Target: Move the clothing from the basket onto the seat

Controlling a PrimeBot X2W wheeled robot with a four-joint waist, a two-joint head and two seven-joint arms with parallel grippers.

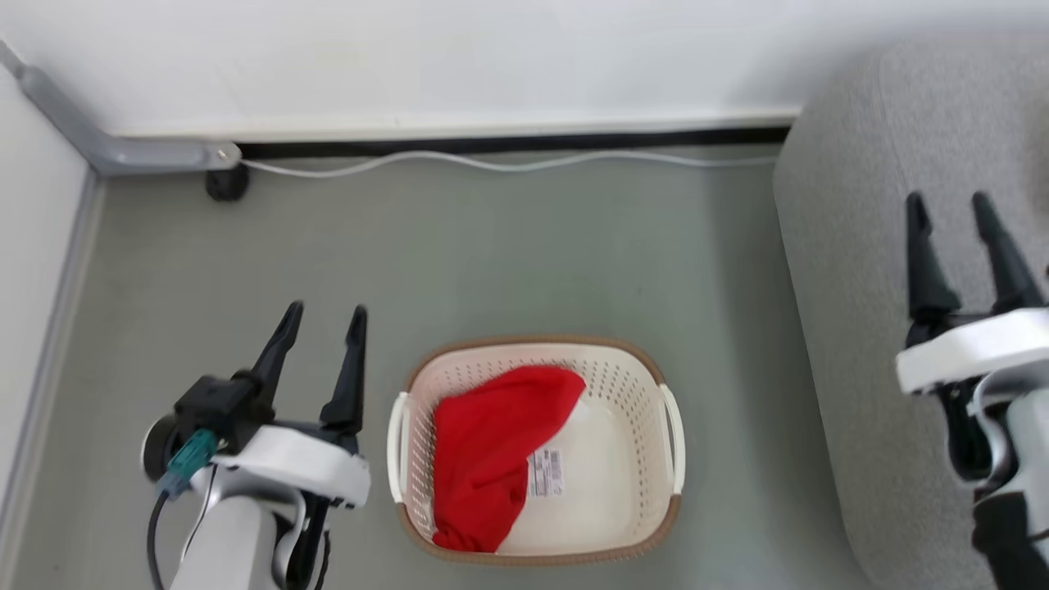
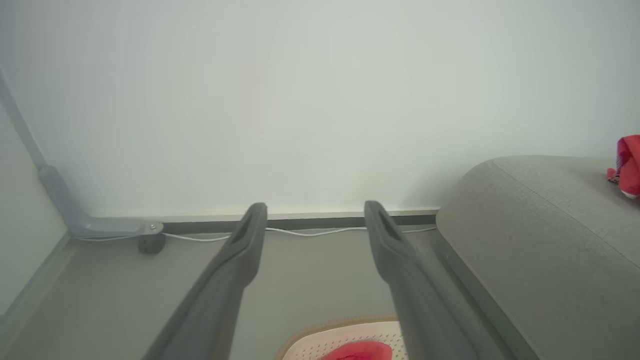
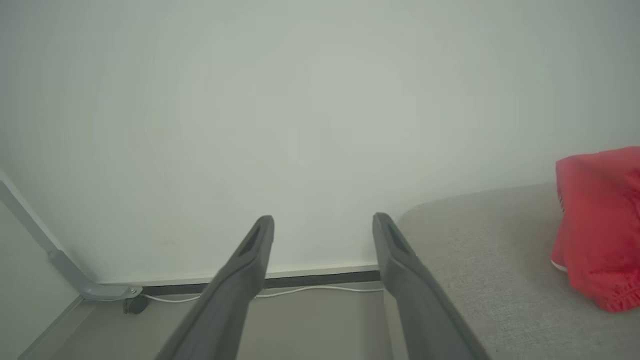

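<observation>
A cream basket (image 1: 647, 385) with a brown rim stands on the floor, low in the head view. One red garment (image 1: 488, 455) lies in its left half, beside a barcode label. A second red garment (image 3: 597, 225) rests on the grey sofa (image 1: 869, 270) at the right; its edge also shows as a red patch (image 2: 627, 165) in the left wrist view. My left gripper (image 1: 325, 313) hangs open, left of the basket, holding nothing. Over the sofa's front part, my right gripper (image 1: 949, 201) is open and empty. The basket's rim (image 2: 340, 322) peeks between the left fingers.
A white cable (image 1: 508, 162) runs along the wall's dark skirting. A grey conduit (image 1: 123, 147) with a black foot sits in the back left corner. Grey-green floor (image 1: 524, 254) lies between wall, basket and sofa.
</observation>
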